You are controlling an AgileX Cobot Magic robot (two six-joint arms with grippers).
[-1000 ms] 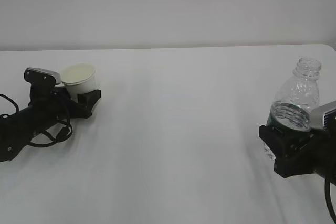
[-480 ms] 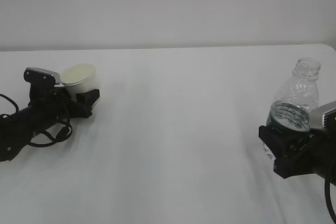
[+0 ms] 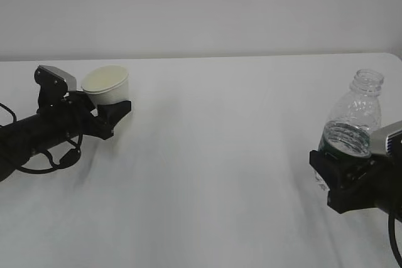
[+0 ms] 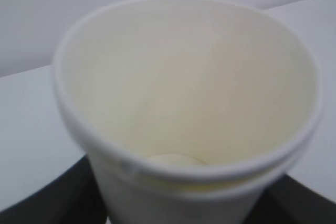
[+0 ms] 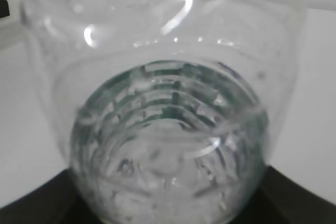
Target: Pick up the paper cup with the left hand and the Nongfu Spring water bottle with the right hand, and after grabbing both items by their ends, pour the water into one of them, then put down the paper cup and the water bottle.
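Observation:
The paper cup, off-white with a cream inside, stays upright at the left, a little above the table, and my left gripper is shut on its lower part. In the left wrist view the cup fills the frame, empty, with black fingers at both lower corners. At the right the capless Nongfu Spring water bottle stands upright, my right gripper shut on its lower body. The bottle fills the right wrist view, with clear water in its lower half. Its base is hidden.
The white table stretches bare between the two arms. Its far edge meets a pale wall, and its right corner lies just behind the bottle. Loose black cables hang under the left arm.
My left gripper has closed on the paper cup and lifted it up and slightly to the right. The right arm and the bottle have not moved.

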